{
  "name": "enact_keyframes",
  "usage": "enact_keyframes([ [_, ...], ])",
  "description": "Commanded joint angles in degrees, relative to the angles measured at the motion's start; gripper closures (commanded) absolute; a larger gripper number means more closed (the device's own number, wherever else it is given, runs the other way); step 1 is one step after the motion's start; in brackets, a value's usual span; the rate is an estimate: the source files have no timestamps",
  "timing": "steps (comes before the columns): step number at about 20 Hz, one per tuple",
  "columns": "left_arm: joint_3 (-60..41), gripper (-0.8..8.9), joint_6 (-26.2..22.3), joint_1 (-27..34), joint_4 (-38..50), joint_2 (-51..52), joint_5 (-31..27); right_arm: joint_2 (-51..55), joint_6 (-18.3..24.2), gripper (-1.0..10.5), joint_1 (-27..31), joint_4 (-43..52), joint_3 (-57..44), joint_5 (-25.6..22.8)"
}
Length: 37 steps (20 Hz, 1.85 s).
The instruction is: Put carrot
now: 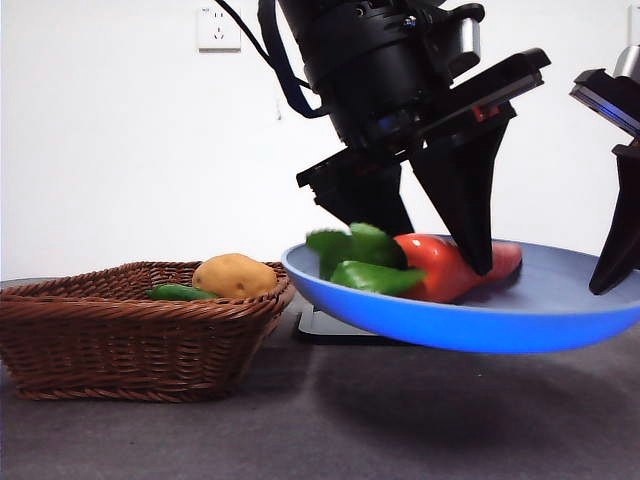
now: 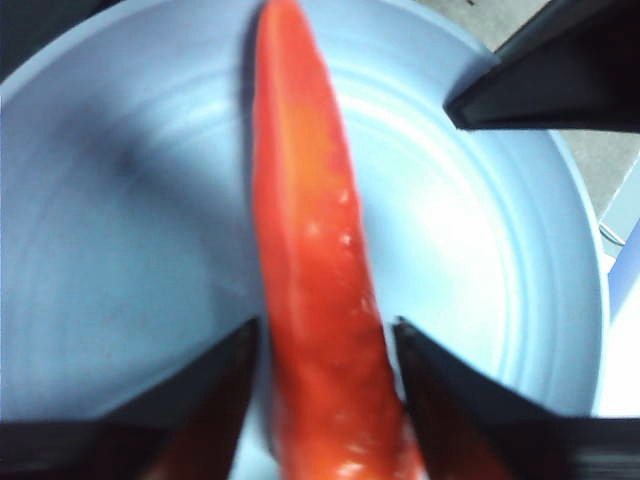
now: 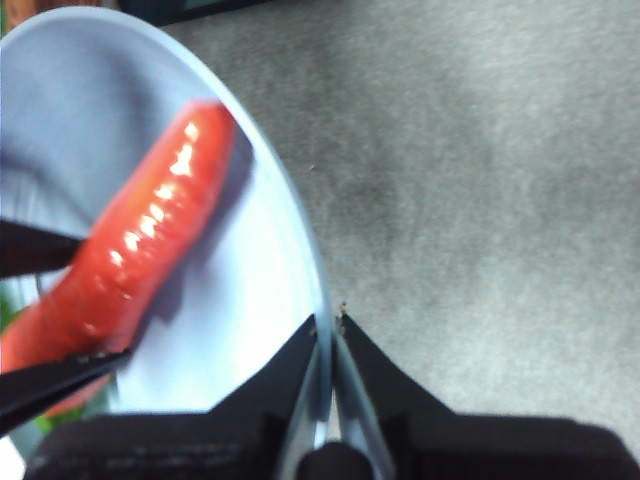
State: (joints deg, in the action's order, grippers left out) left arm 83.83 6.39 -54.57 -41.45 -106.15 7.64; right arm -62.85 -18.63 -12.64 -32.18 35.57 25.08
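Note:
The orange-red carrot with green leaves lies in a blue plate that is held up off the table. My left gripper comes down from above and straddles the carrot. Its jaws stand slightly open, close on either side, with a thin gap showing in the left wrist view. My right gripper is shut on the plate's rim and shows at the right edge of the front view. The right wrist view also shows the carrot.
A brown wicker basket stands on the dark table at the left. It holds a yellow-brown potato and a dark green vegetable. A flat dark object lies under the plate's left edge.

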Motion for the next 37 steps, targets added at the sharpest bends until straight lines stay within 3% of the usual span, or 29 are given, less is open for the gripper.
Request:
enact_keyframes([
  [1, 1.11, 5.26, -0.61, -0.66, -1.86, -0.96, 0.74, -0.24, -0.02, 9.4, -0.13, -0.85, 0.85, 0.46],
  [5, 4.46, 5.27, -3.21, -0.02, -10.21, 2.36, 1.73, -0.52, 0.04, 9.4, 0.35, -3.5, 2.25, 0.07],
  [10, 9.05, 5.29, -6.71, 0.63, -19.23, 10.73, 1.42, -6.34, 2.25, 9.4, 4.87, -5.7, 8.63, 0.02],
  [20, 9.22, 5.29, -7.21, 1.07, -29.97, 32.68, 1.38, -36.04, 4.57, 9.4, 7.78, -5.05, 34.32, 0.07],
  [26, 9.22, 5.29, -5.99, 1.07, -31.91, 35.65, 0.96, -49.96, 3.43, 9.4, 8.04, 0.48, 43.19, -0.17],
  [30, 9.22, 5.29, -5.99, 1.07, -31.89, 35.3, -3.89, -51.28, 2.82, 9.4, 8.24, 1.86, 43.19, -1.95],
  [34, 9.22, 5.29, -5.99, 1.07, -31.5, 35.23, -6.47, -51.28, 2.84, 8.2, 8.41, 2.01, 43.19, -2.71],
  [37, 9.2, 5.29, -5.95, 1.07, -30.97, 34.32, -18.97, -51.15, 2.08, 7.4, 8.92, 2.54, 43.19, -2.84],
])
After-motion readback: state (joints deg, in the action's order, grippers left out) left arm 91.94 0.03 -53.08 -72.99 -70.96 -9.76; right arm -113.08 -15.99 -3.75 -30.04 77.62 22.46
